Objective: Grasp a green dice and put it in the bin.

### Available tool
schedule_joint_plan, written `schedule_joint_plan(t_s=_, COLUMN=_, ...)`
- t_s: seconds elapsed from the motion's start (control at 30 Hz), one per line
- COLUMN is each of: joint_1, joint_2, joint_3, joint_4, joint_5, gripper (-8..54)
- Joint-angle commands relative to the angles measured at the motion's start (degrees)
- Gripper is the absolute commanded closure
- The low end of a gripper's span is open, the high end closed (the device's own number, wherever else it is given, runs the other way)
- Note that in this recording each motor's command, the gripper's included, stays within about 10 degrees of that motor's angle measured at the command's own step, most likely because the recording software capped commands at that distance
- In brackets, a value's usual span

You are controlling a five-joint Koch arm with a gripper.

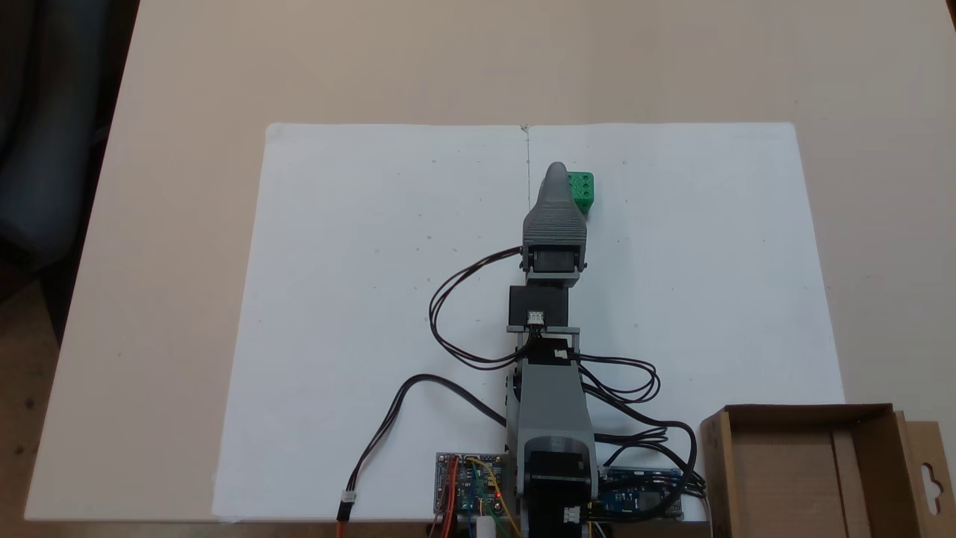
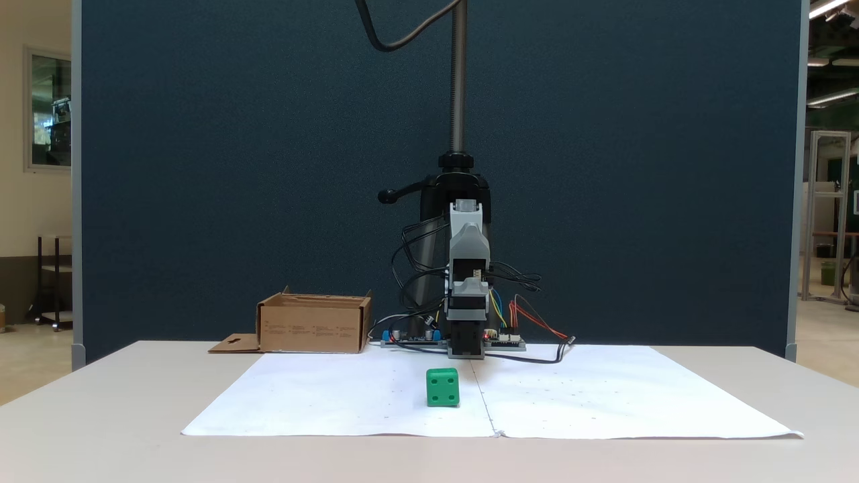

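Gripper [image 1: 556, 175] hangs just beside the green dice [image 1: 581, 191] on white paper [image 1: 373, 299]; can't tell its state. Bin [image 1: 810, 471] sits well apart.

A green dice [image 2: 443, 387] is seen resting on white paper sheets [image 2: 604, 396] spread over a pale table [image 2: 100, 429], its four-pip face turned to the camera. Behind it, the grey Koch arm [image 2: 467, 282] is stretched forward above its wired circuit boards [image 2: 503, 341]. A brown cardboard bin [image 2: 313, 325], flap laid flat, is placed well apart at left, before a dark blue partition [image 2: 235, 168].
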Motion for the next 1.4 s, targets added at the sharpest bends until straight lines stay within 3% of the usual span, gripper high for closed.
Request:
schedule_joint_plan(t_s=0.0, joint_1=1.32, joint_2=6.15, joint_3=3.78, joint_4=0.18, joint_5=-3.52, gripper=0.9)
schedule_joint_plan(t_s=0.67, joint_1=1.58, joint_2=6.24, joint_3=-0.18, joint_4=1.76, joint_5=-4.31, gripper=1.6)
schedule_joint_plan(t_s=1.37, joint_1=0.26, joint_2=5.8, joint_3=-44.65, joint_4=80.22, joint_5=-3.16, gripper=1.7)
